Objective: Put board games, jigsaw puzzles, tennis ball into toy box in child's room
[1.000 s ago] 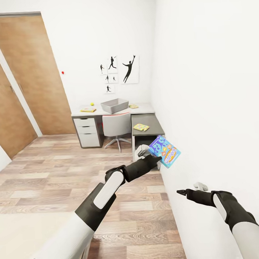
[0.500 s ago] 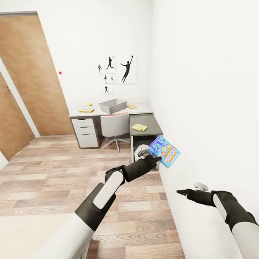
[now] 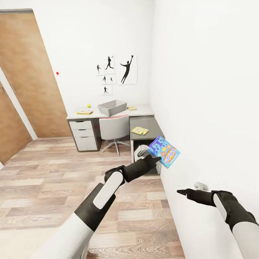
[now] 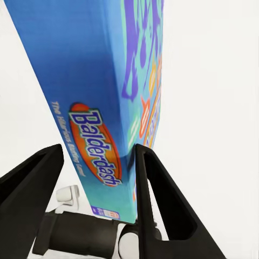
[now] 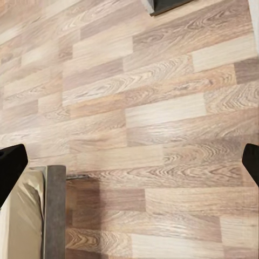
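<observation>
Blue board game [image 3: 164, 151] clamped in left end effector [image 3: 158, 157].

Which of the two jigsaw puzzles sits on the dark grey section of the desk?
The nearer jigsaw puzzle, right of the chair; the other puzzle lies on the pale top.

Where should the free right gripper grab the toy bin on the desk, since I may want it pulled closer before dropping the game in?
Probably by the rim of the bin, on its front long wall facing the chair. The bin is lidless with sloping sides, so one finger can drop inside, one outside, from above. The right gripper is open; the left gripper holds the blue game box.
</observation>
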Robot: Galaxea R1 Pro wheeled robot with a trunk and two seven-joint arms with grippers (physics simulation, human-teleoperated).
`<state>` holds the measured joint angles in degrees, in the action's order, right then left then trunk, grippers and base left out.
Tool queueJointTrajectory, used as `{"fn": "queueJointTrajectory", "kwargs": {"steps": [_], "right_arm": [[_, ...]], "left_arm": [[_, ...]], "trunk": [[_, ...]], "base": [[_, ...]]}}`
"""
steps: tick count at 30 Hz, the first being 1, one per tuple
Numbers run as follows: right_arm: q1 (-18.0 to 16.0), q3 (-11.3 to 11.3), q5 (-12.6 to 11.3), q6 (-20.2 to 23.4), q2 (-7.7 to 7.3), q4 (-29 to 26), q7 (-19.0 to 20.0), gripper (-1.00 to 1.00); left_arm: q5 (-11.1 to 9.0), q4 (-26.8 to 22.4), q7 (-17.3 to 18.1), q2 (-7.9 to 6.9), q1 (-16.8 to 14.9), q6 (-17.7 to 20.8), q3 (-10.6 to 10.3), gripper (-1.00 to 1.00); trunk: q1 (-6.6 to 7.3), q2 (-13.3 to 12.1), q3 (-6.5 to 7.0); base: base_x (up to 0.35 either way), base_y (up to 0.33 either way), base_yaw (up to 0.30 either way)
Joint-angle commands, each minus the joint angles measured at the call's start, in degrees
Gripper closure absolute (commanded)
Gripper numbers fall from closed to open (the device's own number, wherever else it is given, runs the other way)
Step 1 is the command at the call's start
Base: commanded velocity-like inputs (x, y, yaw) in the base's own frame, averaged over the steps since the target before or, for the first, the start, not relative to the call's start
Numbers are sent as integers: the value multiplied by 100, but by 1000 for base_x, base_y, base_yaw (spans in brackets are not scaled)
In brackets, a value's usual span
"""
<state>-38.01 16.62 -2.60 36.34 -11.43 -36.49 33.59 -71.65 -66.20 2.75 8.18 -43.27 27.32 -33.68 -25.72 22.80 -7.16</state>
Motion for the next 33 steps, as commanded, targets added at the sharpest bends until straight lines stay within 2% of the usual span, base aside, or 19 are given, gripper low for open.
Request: {"fn": "queueJointTrajectory", "kwargs": {"steps": [1, 33], "right_arm": [[-5, 17, -27, 48, 1, -5, 7, -100], [-5, 17, -27, 49, 1, -43, 7, -100]], "left_arm": [[-25, 1, 6, 1, -6, 20, 3, 100], [-17, 1, 7, -1, -6, 19, 2, 100]], "trunk": [[-7, 12, -12], [-7, 12, -12]], "base": [[324, 0, 0], [332, 0, 0]]}}
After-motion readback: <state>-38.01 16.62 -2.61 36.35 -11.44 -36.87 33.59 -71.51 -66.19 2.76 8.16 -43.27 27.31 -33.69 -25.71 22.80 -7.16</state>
